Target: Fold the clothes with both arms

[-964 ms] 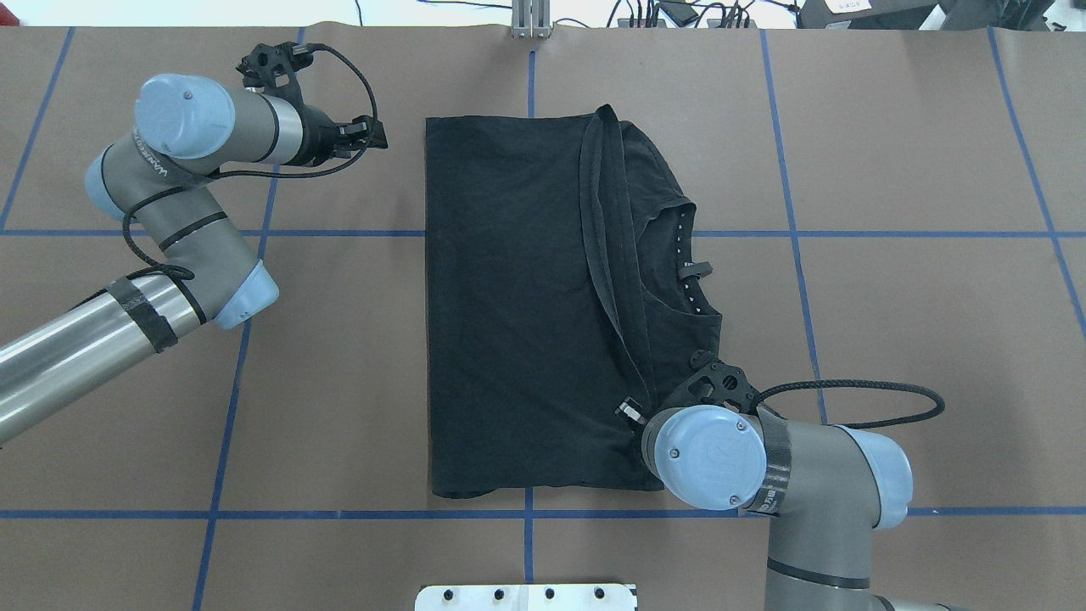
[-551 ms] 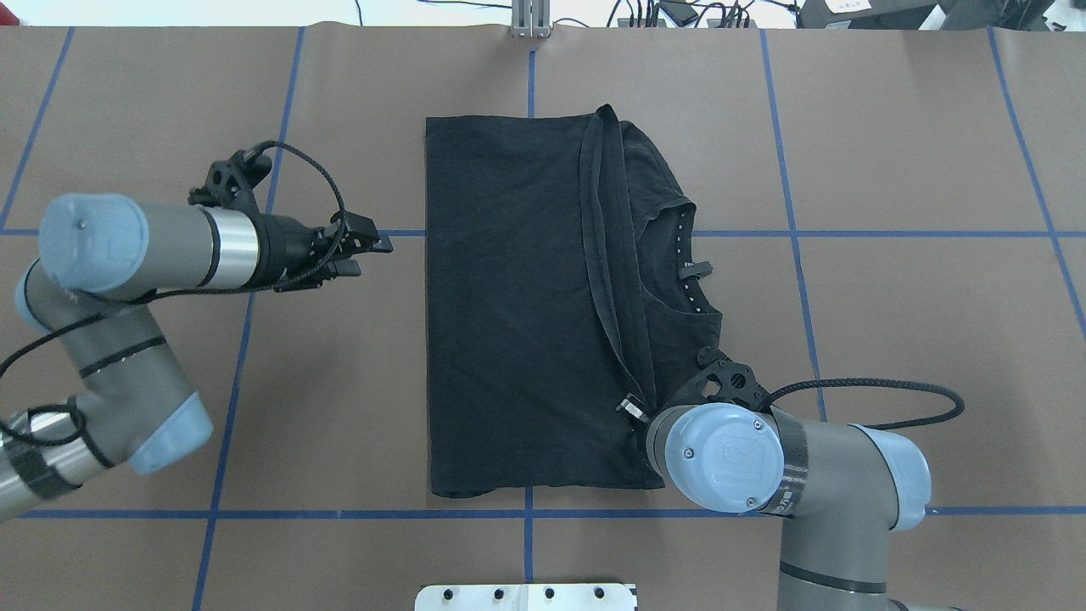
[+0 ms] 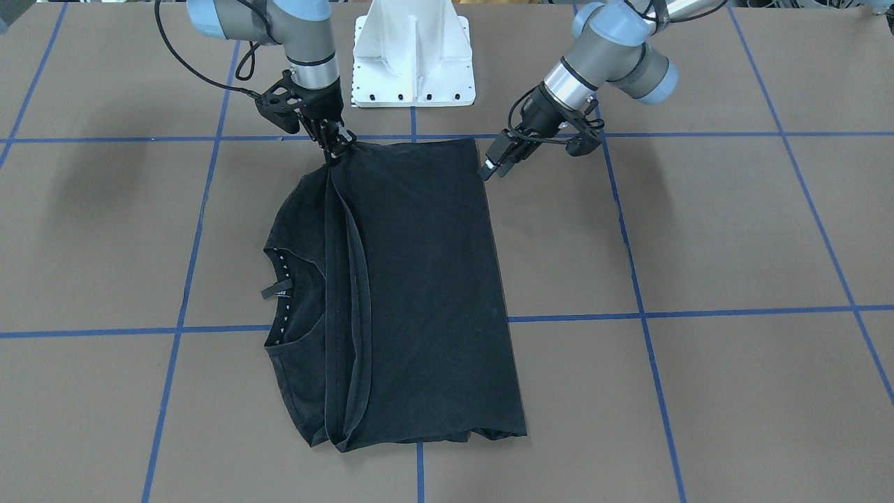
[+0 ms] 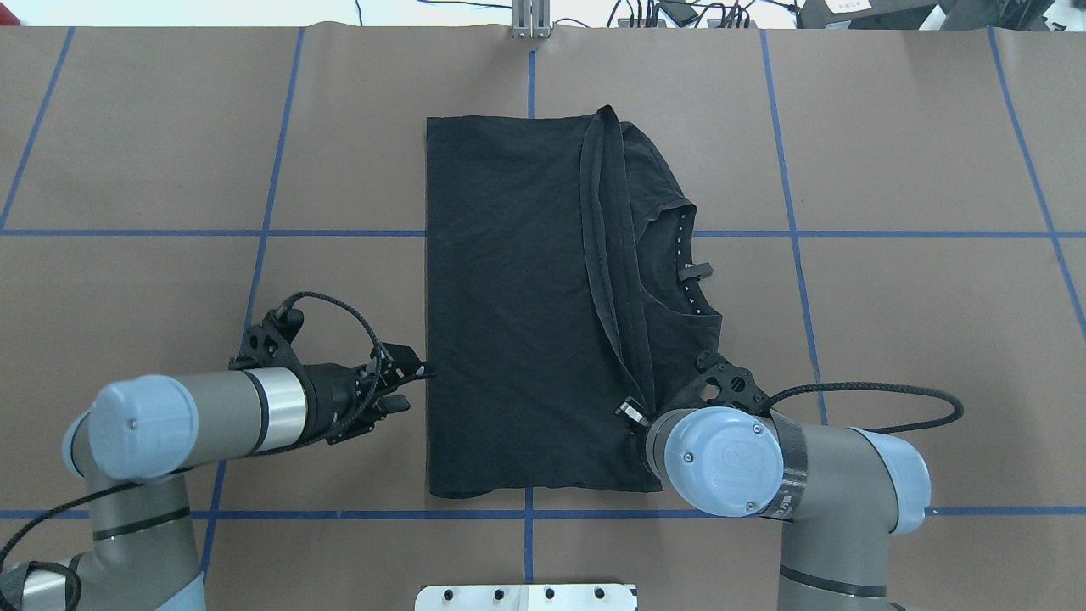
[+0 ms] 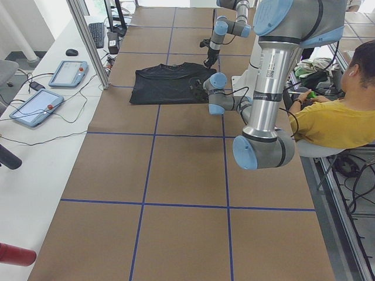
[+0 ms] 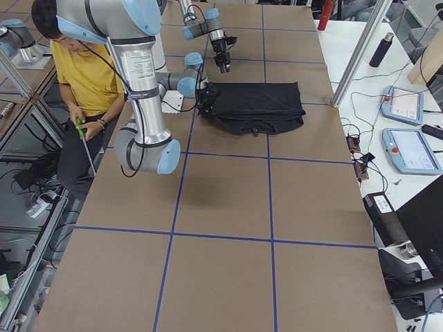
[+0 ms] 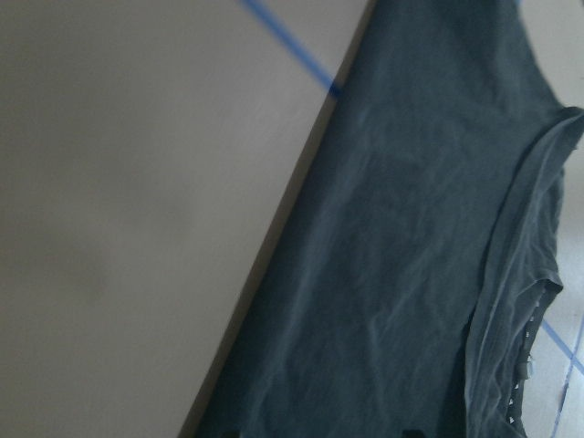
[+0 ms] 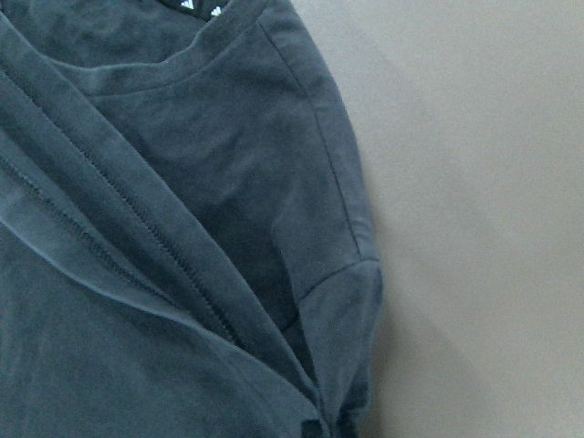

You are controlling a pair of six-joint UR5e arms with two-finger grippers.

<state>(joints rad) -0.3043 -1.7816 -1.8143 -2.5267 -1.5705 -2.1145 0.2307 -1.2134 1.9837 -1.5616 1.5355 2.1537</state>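
The black T-shirt [image 4: 509, 297] lies flat on the brown table, folded lengthwise, with its white-dotted collar [image 4: 683, 271] showing on the right. In the front view the T-shirt [image 3: 419, 279] reaches toward the robot's base. My right gripper [image 4: 632, 413] is shut on the folded sleeve edge at the shirt's near right corner, and the right gripper [image 3: 337, 150] pinches fabric that bunches there. My left gripper [image 4: 416, 386] is open just beside the shirt's left edge, near its near corner. The left gripper [image 3: 489, 168] holds nothing. The chest graphic is hidden.
The white pedestal base [image 3: 412, 63] stands just behind the shirt's near edge. Blue tape lines grid the table. A seated person [image 5: 334, 117] is beside the robot. Control tablets [image 6: 408, 149] lie on a side bench past the table's far edge.
My left arm swept from the table's far side toward the robot along the shirt's left edge, down to its near corner. The right arm barely moved and kept its grip.
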